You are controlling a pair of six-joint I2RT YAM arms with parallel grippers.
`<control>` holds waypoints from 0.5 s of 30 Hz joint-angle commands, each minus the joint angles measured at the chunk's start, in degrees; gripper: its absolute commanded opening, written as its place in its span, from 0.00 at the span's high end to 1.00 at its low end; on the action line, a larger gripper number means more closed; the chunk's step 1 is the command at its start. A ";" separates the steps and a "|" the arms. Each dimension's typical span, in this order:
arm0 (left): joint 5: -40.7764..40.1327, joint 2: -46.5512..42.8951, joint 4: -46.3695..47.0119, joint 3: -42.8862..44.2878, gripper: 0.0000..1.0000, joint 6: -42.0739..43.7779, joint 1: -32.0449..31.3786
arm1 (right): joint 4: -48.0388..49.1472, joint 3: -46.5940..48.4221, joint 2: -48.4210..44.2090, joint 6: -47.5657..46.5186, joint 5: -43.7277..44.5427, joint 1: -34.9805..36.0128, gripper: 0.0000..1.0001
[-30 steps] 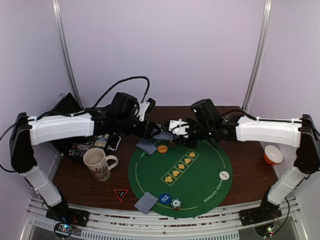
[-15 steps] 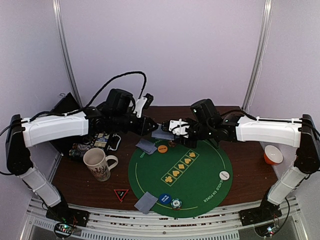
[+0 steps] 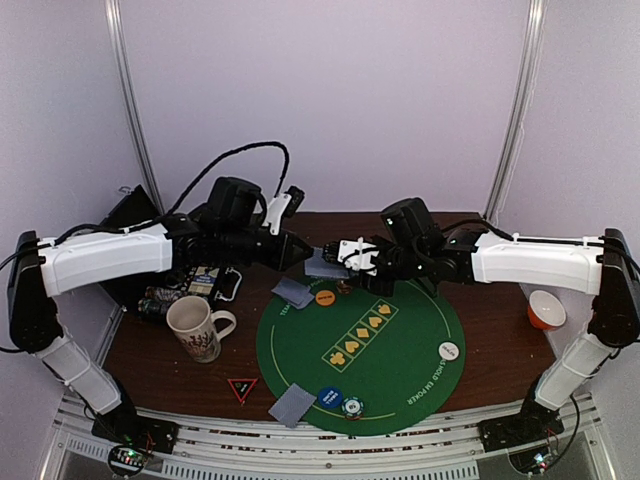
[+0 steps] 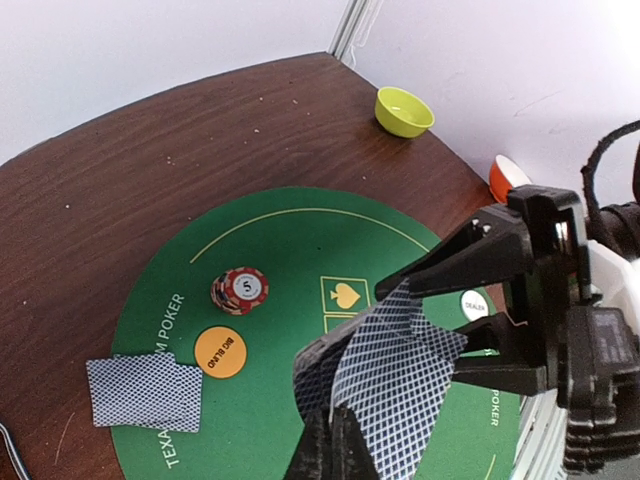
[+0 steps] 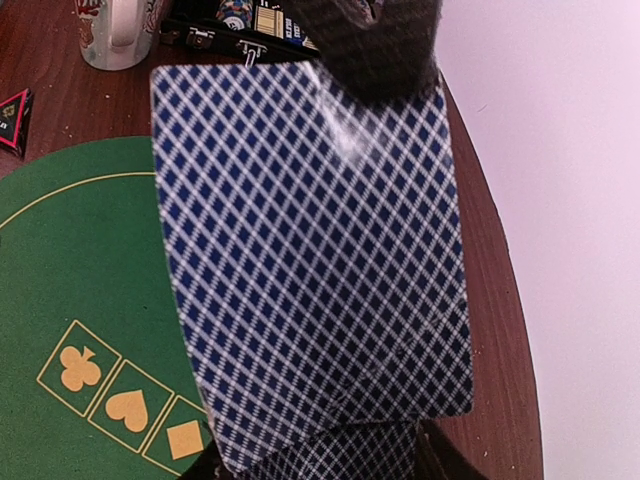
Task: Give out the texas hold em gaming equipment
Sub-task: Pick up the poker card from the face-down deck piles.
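Observation:
My left gripper (image 3: 297,251) is shut on one grey-blue-backed playing card (image 4: 405,385) above the far edge of the green poker mat (image 3: 400,340). The card fills the right wrist view (image 5: 310,270), with the left fingertips (image 5: 375,40) at its top edge. My right gripper (image 3: 347,256) is shut on the rest of the deck (image 5: 335,455), right beside it. On the mat lie two cards (image 4: 146,391), an orange button (image 4: 220,352) and a red-white chip stack (image 4: 240,290). At the near edge are more cards (image 3: 293,405), a blue button (image 3: 330,396) and a teal-white chip stack (image 3: 351,407). A white button (image 3: 448,350) lies at the right.
A patterned cream mug (image 3: 195,328) stands left of the mat, with clutter behind it. A red triangle marker (image 3: 242,388) lies near the front. An orange bowl (image 3: 546,309) is at the right and a yellow bowl (image 4: 404,111) at the far side.
My left gripper has risen a little and drawn back to the left with the card pinched in it. The right arm has held still.

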 commanded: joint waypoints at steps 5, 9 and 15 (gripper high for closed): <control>2.29 -7.90 7.69 -6.14 1.00 -5.91 0.27 | 1.71 0.39 -0.12 1.44 1.52 -1.19 0.56; -2.24 -12.74 12.66 -11.64 1.00 -13.06 -0.13 | 2.22 0.97 0.89 2.71 2.93 -1.67 0.57; -16.83 -22.21 16.43 -21.12 1.00 -24.98 -5.94 | 3.18 2.47 2.53 4.55 7.17 -2.04 0.57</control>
